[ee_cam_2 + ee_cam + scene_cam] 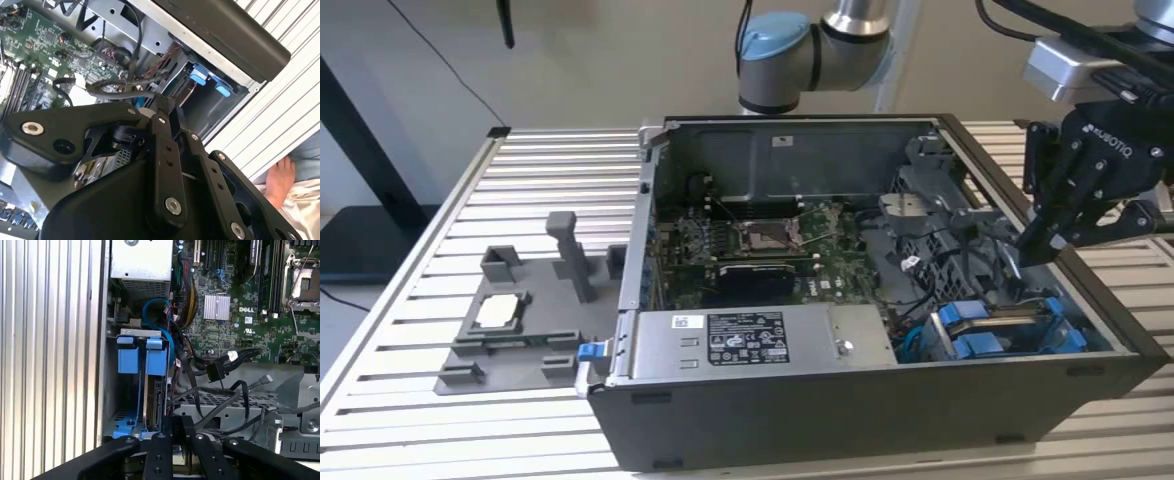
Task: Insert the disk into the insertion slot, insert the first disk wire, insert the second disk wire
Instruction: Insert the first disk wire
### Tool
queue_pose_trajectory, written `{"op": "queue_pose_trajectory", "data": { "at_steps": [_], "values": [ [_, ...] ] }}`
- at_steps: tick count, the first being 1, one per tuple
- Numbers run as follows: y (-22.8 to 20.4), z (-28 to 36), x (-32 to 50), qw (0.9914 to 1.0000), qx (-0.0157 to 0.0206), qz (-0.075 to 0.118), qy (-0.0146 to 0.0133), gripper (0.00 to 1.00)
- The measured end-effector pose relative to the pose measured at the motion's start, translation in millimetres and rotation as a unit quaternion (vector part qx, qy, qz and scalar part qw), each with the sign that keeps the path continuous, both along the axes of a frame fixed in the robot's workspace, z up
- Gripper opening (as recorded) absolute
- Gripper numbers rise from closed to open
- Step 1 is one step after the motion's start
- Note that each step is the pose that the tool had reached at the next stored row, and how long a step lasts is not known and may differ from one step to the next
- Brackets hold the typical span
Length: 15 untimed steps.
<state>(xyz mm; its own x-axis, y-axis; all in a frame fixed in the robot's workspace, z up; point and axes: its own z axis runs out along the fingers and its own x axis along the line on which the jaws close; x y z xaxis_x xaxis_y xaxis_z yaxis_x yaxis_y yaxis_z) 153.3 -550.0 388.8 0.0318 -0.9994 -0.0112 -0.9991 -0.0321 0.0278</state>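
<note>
The insertion slot [1003,328] is the dark bay with blue tabs [142,356] at the case corner on the exterior view's right. A disk [157,402] stands on edge inside it, between the blue rails. My black gripper [1025,255] hangs over the case just behind the bay, its fingers [165,440] pressed together; whether they pinch anything is hidden. Its tip [160,102] is among loose black cables. A black disk wire with a flat connector [215,371] lies free over the metal cage. A thinner wire [266,379] ends loose beside it.
The motherboard with its silver processor socket [761,237] fills the case middle, and a power supply [747,340] sits at the front. A grey fixture [520,320] rests on the slatted table at the exterior view's left. A person's hand [280,182] is beside the case.
</note>
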Motion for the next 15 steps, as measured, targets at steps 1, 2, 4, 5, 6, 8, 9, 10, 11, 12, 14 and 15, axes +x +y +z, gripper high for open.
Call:
{"op": "queue_pose_trajectory", "data": {
  "at_steps": [1, 2, 4, 5, 6, 8, 9, 10, 11, 12, 14, 15],
  "values": [
    [-0.4, -0.2, 0.0, 0.99999, 0.0000, 0.000, 0.0050, 0.20],
    [-1.2, -0.4, 0.0, 0.99993, 0.0000, 0.000, 0.0121, 0.20],
    [-3.2, -0.8, 0.0, 0.99971, 0.0000, -0.001, 0.0242, 0.20],
    [-4.2, -1.1, 0.1, 0.99960, 0.0000, -0.001, 0.0284, 0.20],
    [-5.6, -1.8, 0.2, 0.99951, 0.0000, -0.001, 0.0312, 0.20],
    [-8.1, -3.3, 0.6, 0.99939, 0.0000, -0.002, 0.0348, 0.20],
    [-9.4, -4.3, 0.9, 0.99936, 0.0001, -0.002, 0.0359, 0.20],
    [-11.0, -5.5, 1.4, 0.99932, 0.0000, -0.002, 0.0368, 0.20],
    [-12.7, -6.8, 2.1, 0.99929, 0.0001, -0.002, 0.0376, 0.20],
    [-14.1, -7.9, 3.4, 0.99926, 0.0002, -0.002, 0.0383, 0.20],
    [-15.7, -10.4, 8.0, 0.99919, 0.0003, -0.002, 0.0402, 0.20],
    [-16.0, -11.6, 10.7, 0.99915, 0.0003, -0.002, 0.0411, 0.20]
  ]
}}
